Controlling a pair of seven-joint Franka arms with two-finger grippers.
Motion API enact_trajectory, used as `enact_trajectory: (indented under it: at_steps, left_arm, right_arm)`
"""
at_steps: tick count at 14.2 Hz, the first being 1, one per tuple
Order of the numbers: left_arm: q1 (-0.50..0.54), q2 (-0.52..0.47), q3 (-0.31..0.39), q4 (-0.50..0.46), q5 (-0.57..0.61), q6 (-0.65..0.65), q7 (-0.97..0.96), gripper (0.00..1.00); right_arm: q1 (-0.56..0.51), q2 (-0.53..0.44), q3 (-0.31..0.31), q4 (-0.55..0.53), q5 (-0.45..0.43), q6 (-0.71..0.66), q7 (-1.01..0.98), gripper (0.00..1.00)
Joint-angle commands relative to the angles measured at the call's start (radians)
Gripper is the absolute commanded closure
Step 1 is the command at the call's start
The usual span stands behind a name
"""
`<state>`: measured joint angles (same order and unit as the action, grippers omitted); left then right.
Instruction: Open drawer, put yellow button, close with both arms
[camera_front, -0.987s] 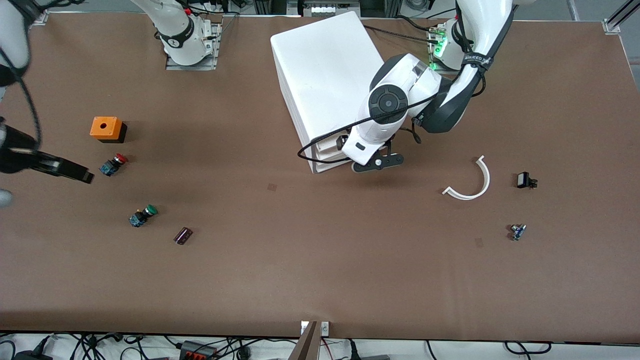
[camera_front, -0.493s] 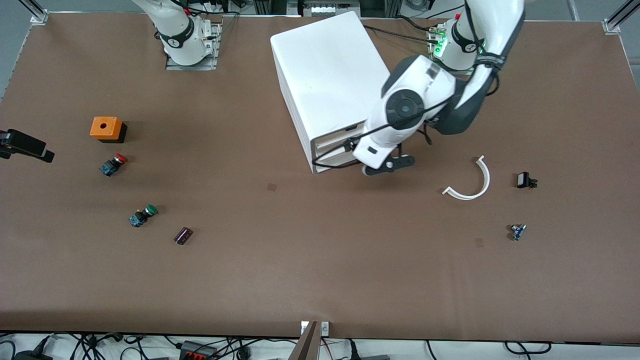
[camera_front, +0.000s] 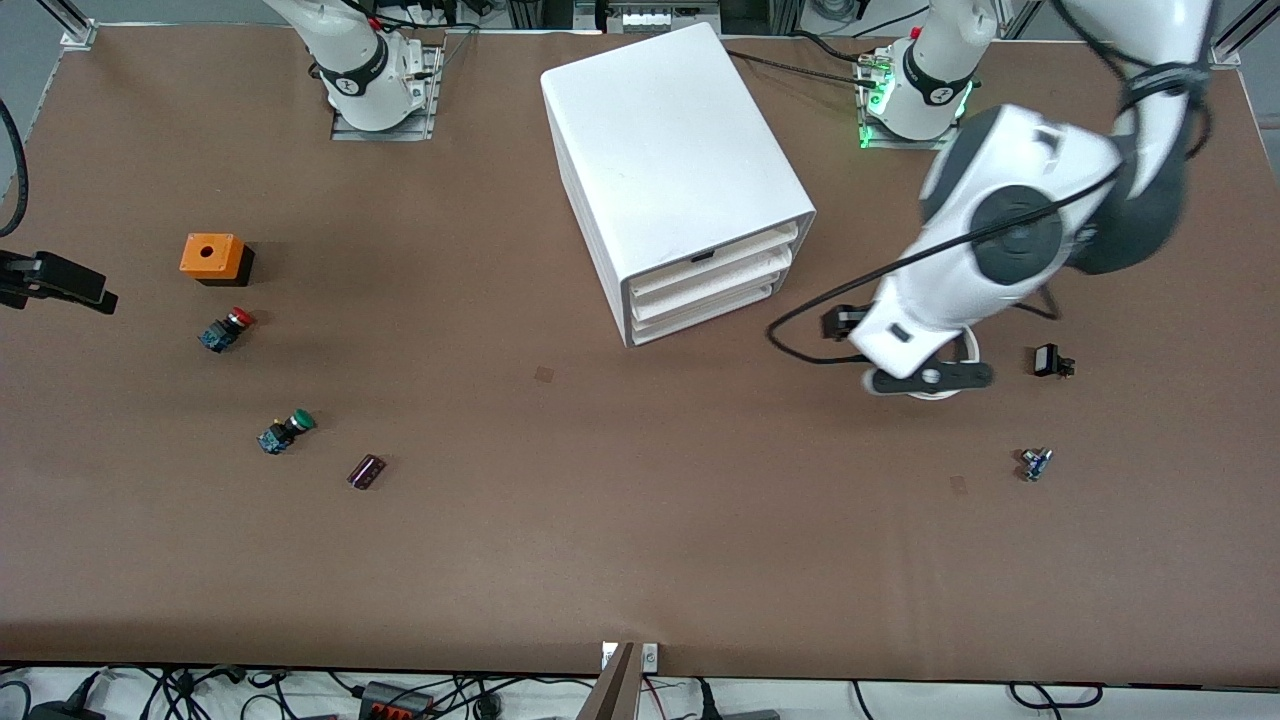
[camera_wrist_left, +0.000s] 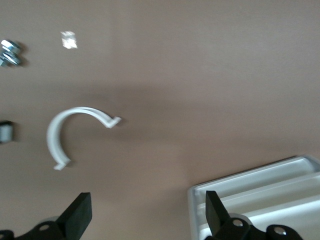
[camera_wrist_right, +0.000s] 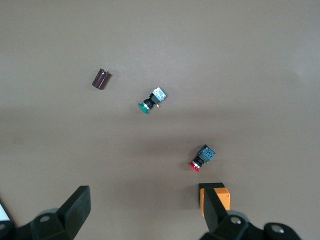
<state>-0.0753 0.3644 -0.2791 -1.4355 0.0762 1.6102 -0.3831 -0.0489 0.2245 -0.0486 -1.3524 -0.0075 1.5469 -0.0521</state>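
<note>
The white cabinet (camera_front: 670, 140) stands at the table's middle, nearer the robots' bases. Its top drawer (camera_front: 715, 264) sits flush with the two lower drawers. The yellow button is on the table toward the right arm's end. My left gripper (camera_front: 930, 378) is open and empty, over a white curved clip (camera_front: 968, 346) beside the cabinet, toward the left arm's end. In the left wrist view my left gripper (camera_wrist_left: 147, 220) spans bare table, with the clip (camera_wrist_left: 65, 130) and the drawer fronts (camera_wrist_left: 260, 192) in sight. My right gripper (camera_front: 70, 283) is open and empty at the right arm's end; in the right wrist view it (camera_wrist_right: 145, 207) is over bare table.
A red-capped button (camera_front: 228, 328), a green-capped button (camera_front: 287, 431) and a dark cylinder (camera_front: 366, 471) lie toward the right arm's end. A small black part (camera_front: 1050, 361) and a small blue part (camera_front: 1036, 464) lie toward the left arm's end.
My left arm has swung away from the cabinet's front toward its own end of the table, uncovering the drawer fronts. My right gripper has drawn back to the view's edge.
</note>
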Motion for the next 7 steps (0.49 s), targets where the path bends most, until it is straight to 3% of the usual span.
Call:
enact_trajectory:
  at_steps: [1, 3, 5, 7]
  left_arm:
    - [0.093, -0.016, -0.008, 0.073, 0.020, -0.113, 0.177, 0.00]
    - [0.150, -0.074, 0.013, 0.054, 0.011, -0.141, 0.313, 0.00]
    - [0.147, -0.162, 0.102, -0.023, -0.007, -0.133, 0.432, 0.00]
    - [0.146, -0.289, 0.150, -0.170, -0.038, -0.060, 0.519, 0.00]
  right_arm:
    - [-0.002, -0.037, 0.009, -0.043, -0.019, 0.010, -0.008, 0.00]
    - [0.004, -0.075, 0.010, -0.101, -0.038, 0.027, -0.006, 0.00]
    - [0.012, -0.131, 0.009, -0.181, -0.045, 0.073, -0.008, 0.00]
    - [0.011, -0.166, 0.009, -0.241, -0.042, 0.088, -0.002, 0.00]
